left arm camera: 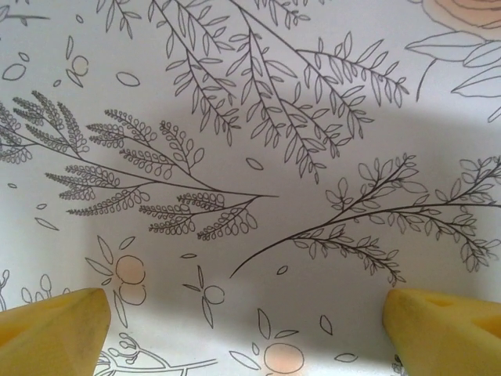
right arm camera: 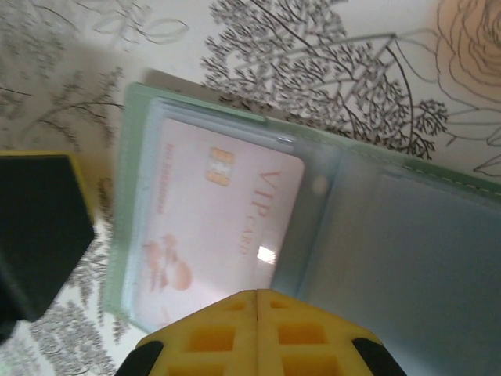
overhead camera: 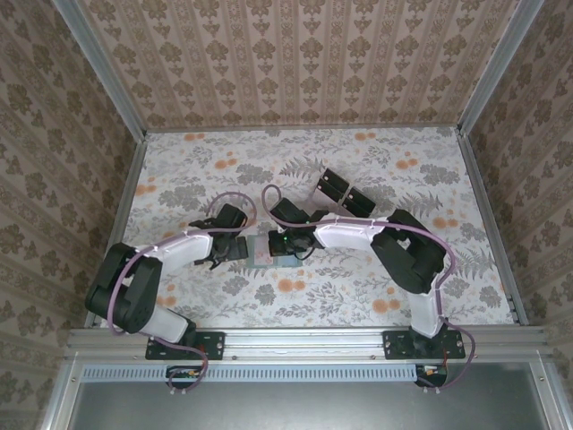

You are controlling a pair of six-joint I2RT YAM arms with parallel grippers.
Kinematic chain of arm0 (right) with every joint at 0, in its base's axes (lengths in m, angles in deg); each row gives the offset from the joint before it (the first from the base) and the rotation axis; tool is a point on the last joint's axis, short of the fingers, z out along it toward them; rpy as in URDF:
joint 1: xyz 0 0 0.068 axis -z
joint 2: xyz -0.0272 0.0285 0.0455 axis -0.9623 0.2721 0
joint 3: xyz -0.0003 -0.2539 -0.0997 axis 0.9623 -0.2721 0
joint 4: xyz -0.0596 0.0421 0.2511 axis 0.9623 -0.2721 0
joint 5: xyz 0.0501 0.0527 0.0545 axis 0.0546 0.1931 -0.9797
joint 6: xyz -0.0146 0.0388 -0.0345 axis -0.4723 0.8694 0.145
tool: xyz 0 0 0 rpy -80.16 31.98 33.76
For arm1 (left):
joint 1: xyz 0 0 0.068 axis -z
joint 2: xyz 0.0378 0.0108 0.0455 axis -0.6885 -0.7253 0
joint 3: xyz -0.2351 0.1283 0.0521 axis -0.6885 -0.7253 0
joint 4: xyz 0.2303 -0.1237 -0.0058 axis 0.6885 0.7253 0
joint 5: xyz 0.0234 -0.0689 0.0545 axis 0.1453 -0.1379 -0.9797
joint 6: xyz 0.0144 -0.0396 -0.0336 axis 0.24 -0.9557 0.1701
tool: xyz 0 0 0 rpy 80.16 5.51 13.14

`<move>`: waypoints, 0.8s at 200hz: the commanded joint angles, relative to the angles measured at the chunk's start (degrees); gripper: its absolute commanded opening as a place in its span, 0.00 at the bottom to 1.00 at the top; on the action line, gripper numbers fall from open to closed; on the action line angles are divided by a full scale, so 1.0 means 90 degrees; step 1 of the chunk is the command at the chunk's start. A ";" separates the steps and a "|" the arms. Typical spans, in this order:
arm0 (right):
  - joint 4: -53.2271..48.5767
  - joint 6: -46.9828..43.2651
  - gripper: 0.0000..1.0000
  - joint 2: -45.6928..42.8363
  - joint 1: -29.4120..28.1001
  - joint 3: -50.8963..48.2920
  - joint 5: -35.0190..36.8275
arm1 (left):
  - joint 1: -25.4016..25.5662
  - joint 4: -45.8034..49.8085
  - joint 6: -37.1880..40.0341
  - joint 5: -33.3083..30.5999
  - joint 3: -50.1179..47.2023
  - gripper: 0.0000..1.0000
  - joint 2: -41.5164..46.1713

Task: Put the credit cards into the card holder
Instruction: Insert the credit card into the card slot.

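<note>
The card holder [right arm camera: 423, 266] lies open on the flowered tablecloth, with a dull-green rim and grey-blue inner panels. A pale pink credit card [right arm camera: 211, 211] marked "VIP card" sits under its left clear pocket. My right gripper [right arm camera: 258, 296] is shut, its yellow fingertips pressed together over the card's near edge with nothing between them. In the top view the holder [overhead camera: 262, 251] lies between my right gripper [overhead camera: 285, 244] and my left gripper [overhead camera: 224, 249]. My left gripper [left arm camera: 246, 329] is open wide just over bare cloth, with nothing between its fingers [left arm camera: 51, 329].
A clear tray with black blocks [overhead camera: 345, 193] stands behind and to the right of the holder. A black and yellow finger of the left gripper [right arm camera: 35, 227] stands close to the holder's left edge. Walls [overhead camera: 89, 134] close in the table on three sides.
</note>
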 commanded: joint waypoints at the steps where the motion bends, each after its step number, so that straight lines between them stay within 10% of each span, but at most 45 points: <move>1: -0.0231 -0.0033 0.04 0.0167 -0.0043 0.0079 0.0150 | -0.0021 0.0127 0.0106 -0.0104 0.0099 1.00 -0.0197; 160: 0.0044 0.0103 0.03 0.0419 -0.0073 0.0324 -0.0404 | 0.0077 -0.0269 0.0136 0.0169 0.0044 1.00 -0.0666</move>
